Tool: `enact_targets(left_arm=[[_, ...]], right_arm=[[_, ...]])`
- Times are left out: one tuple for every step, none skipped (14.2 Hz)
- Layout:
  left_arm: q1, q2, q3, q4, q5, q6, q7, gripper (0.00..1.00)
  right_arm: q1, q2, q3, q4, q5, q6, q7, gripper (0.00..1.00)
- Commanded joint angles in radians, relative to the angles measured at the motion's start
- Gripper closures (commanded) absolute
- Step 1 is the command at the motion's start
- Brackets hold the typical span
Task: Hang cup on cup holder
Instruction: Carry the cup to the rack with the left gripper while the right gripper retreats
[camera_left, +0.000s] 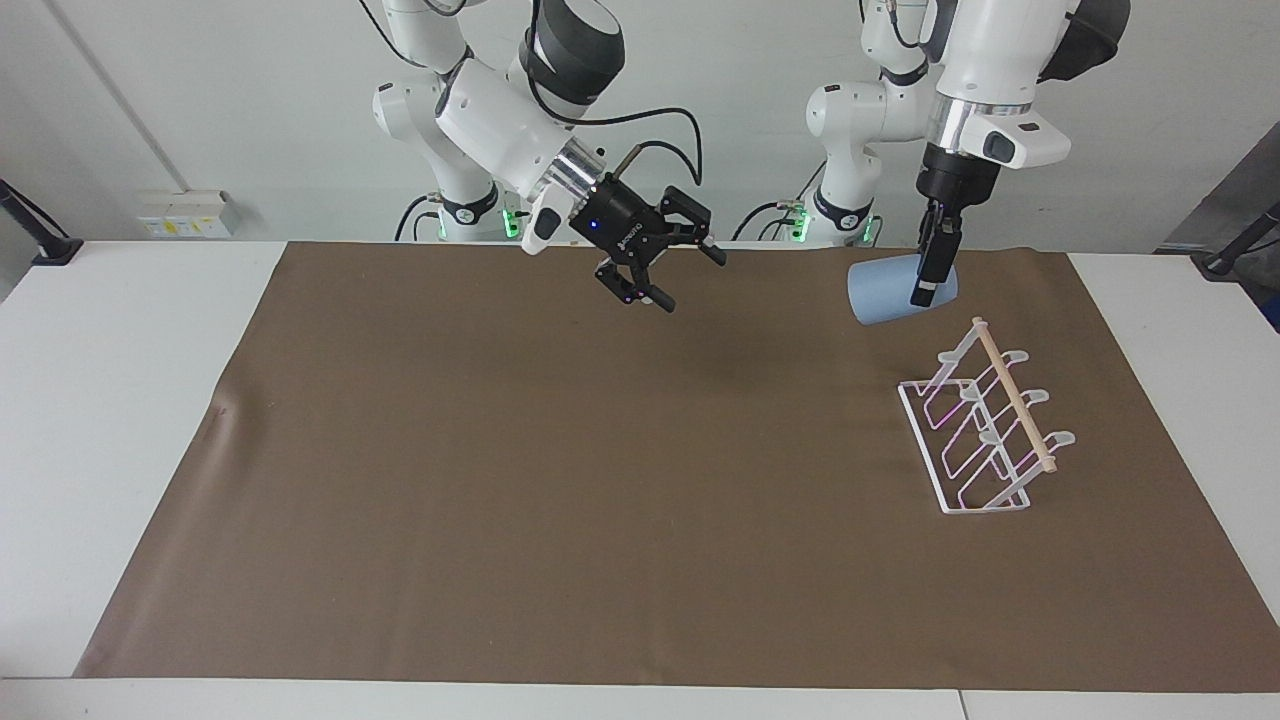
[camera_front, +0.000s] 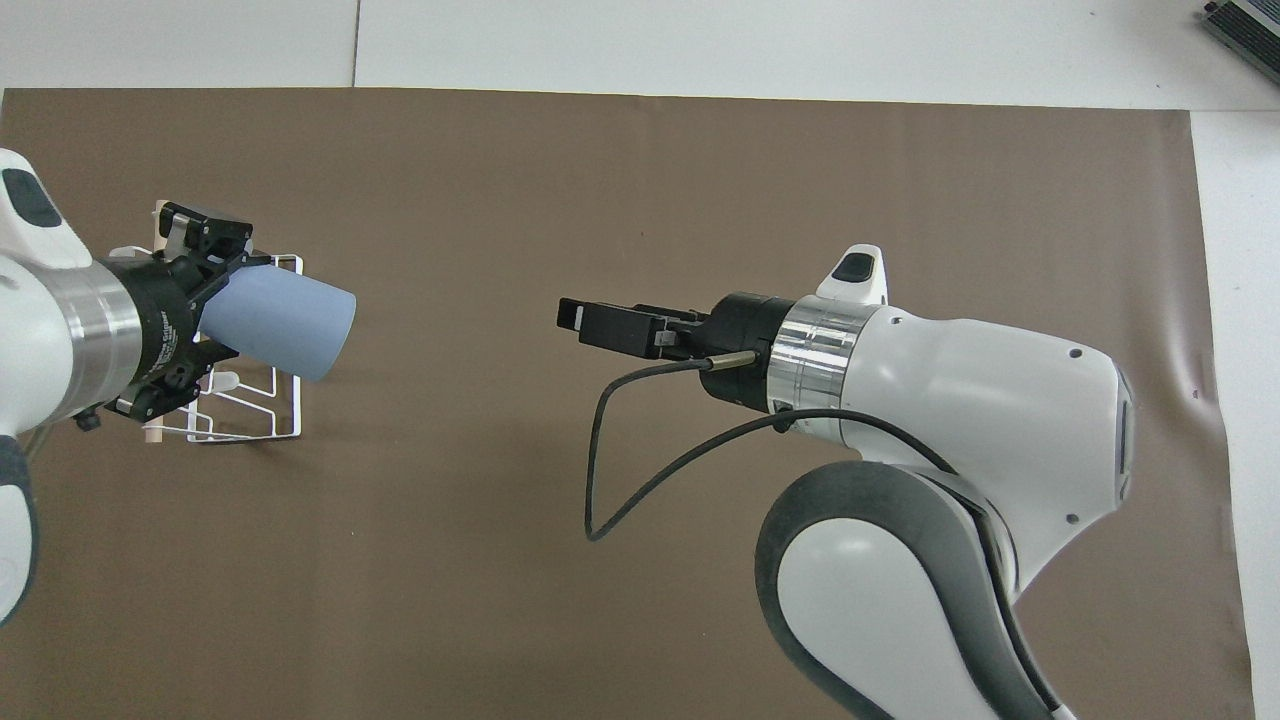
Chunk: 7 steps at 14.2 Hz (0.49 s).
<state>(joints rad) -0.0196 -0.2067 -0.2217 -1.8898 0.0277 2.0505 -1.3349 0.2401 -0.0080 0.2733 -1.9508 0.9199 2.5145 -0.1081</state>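
The light-blue cup lies on its side in the air, held at its narrow base by my left gripper, which is shut on it. Its open mouth points toward the right arm's end of the table. It hangs over the mat beside the cup holder, a white wire rack with a wooden rod that stands on the mat at the left arm's end. In the overhead view the cup and left gripper cover part of the holder. My right gripper is open and empty over the mat's middle, and also shows in the overhead view.
A brown mat covers most of the white table. The right gripper's black cable loops below its wrist.
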Motion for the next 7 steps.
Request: enact_targets(left_arm=[[0.059,0.029,0.002,-0.009,0.062,0.092,0.149,1.00],[0.079,0.036,0.001,-0.011,0.090,0.115,0.210,1.00],[0.102,0.039,0.001,-0.015,0.104,0.128,0.273,1.00],[0.119,0.043,0.001,-0.018,0.112,0.138,0.330,1.00],[0.124,0.065,0.002,-0.018,0.141,0.164,0.345,1.00],[0.115,0.100,0.001,-0.018,0.214,0.186,0.342,1.00],[0.109,0.130,0.001,-0.018,0.278,0.201,0.341,1.00]], right_arm=[[-0.050,-0.009,0.009,-0.022,-0.201,-0.045,0.001,0.01],[-0.070,-0.010,0.009,-0.023,-0.263,-0.086,0.002,0.01],[-0.097,-0.013,0.006,-0.028,-0.329,-0.129,0.002,0.01],[-0.134,-0.015,0.006,-0.030,-0.410,-0.179,0.001,0.01],[-0.169,-0.017,0.006,-0.028,-0.514,-0.236,0.001,0.01],[-0.204,-0.020,0.006,-0.027,-0.608,-0.287,-0.001,0.01],[-0.240,-0.023,0.006,-0.028,-0.671,-0.327,-0.001,0.01]])
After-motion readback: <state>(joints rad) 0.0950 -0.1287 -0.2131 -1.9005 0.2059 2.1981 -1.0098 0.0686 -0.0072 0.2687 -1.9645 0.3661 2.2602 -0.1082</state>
